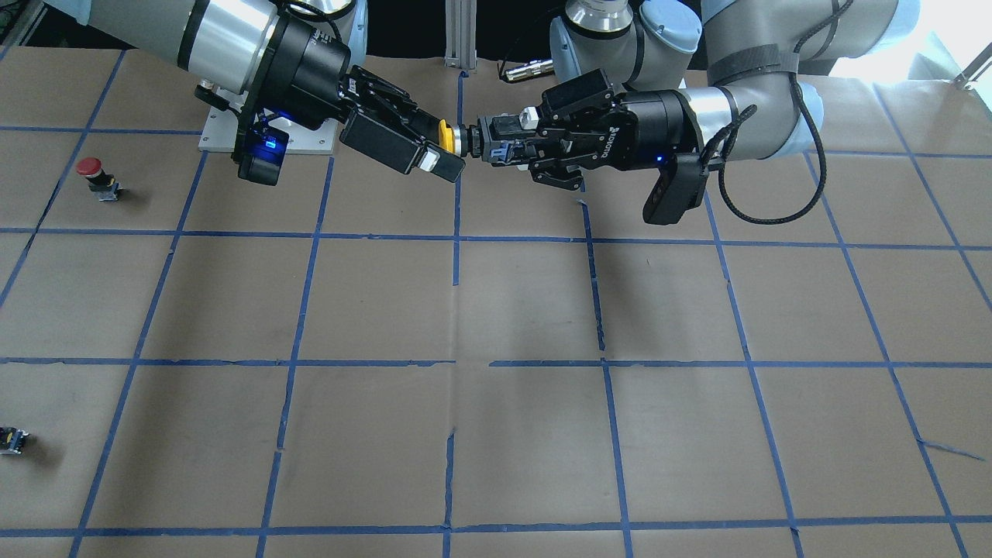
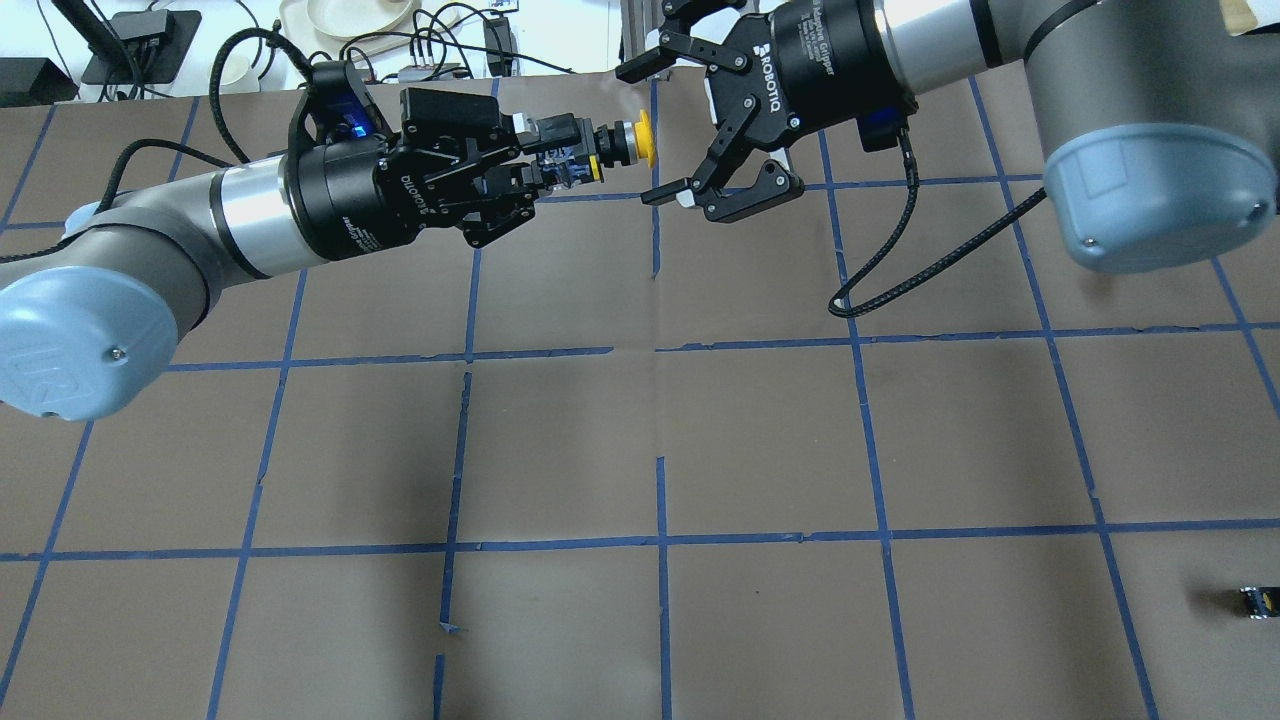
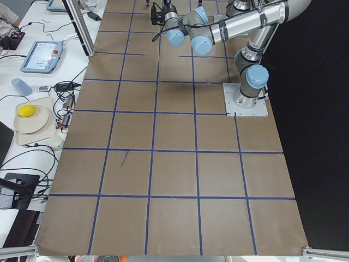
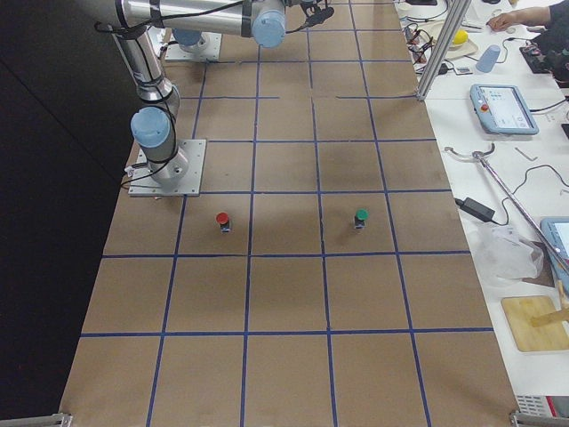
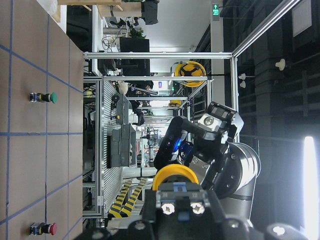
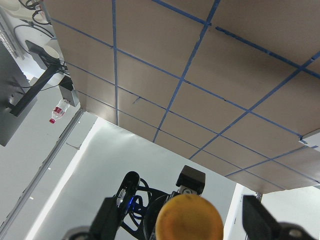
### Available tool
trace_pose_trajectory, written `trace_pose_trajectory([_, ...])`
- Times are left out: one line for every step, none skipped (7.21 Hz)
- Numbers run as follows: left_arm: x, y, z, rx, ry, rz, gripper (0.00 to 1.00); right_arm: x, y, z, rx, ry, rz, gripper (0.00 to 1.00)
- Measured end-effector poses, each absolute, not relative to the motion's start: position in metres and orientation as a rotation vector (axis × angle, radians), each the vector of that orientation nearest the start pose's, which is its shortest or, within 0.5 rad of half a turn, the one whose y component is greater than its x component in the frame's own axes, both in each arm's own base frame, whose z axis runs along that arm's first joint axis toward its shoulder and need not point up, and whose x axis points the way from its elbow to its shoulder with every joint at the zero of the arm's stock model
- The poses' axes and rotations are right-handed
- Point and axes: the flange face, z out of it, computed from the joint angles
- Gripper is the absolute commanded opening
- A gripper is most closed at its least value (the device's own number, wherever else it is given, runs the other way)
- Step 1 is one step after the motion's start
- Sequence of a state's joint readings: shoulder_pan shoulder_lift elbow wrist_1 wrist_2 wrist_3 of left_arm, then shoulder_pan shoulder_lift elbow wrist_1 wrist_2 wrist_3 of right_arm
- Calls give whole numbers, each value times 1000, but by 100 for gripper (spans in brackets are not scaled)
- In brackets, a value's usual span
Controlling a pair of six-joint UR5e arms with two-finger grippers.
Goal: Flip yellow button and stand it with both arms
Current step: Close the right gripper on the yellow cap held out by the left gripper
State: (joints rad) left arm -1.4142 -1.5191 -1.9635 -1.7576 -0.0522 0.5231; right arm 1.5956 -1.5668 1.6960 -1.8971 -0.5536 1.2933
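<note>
The yellow button (image 2: 640, 140) is held in the air, lying horizontal, above the far middle of the table. My left gripper (image 2: 572, 155) is shut on its grey base, and the yellow cap (image 1: 446, 134) points toward my right arm. My right gripper (image 2: 648, 133) is open, its two fingers spread on either side of the cap without touching it. The left wrist view shows the cap (image 5: 174, 177) with the open right gripper (image 5: 210, 145) behind it. The right wrist view shows the cap (image 6: 189, 218) close up between its fingers.
A red-capped button (image 1: 91, 169) stands on the brown paper at the right arm's side, and a green-capped one (image 4: 361, 216) stands beyond it. The red-capped button's black-grey base shows at the top view's right edge. The arm's base plate (image 1: 225, 136) is nearby.
</note>
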Motion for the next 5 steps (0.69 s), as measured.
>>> trace_pose_trajectory([-162, -467, 410, 143, -1521, 142, 8, 230, -493, 504, 1190, 1813, 574, 78])
trace_pose_trajectory([-162, -467, 410, 143, -1522, 141, 8, 230, -492, 502, 1192, 1813, 577, 78])
trace_pose_trajectory([-162, -468, 410, 142, -1522, 142, 9, 230, -491, 502, 1191, 1813, 576, 75])
trace_pose_trajectory([-162, -468, 410, 141, -1524, 141, 9, 230, -489, 504, 1188, 1813, 572, 74])
trace_pose_trajectory([-162, -467, 409, 139, -1528, 141, 9, 230, -486, 508, 1187, 1811, 566, 66])
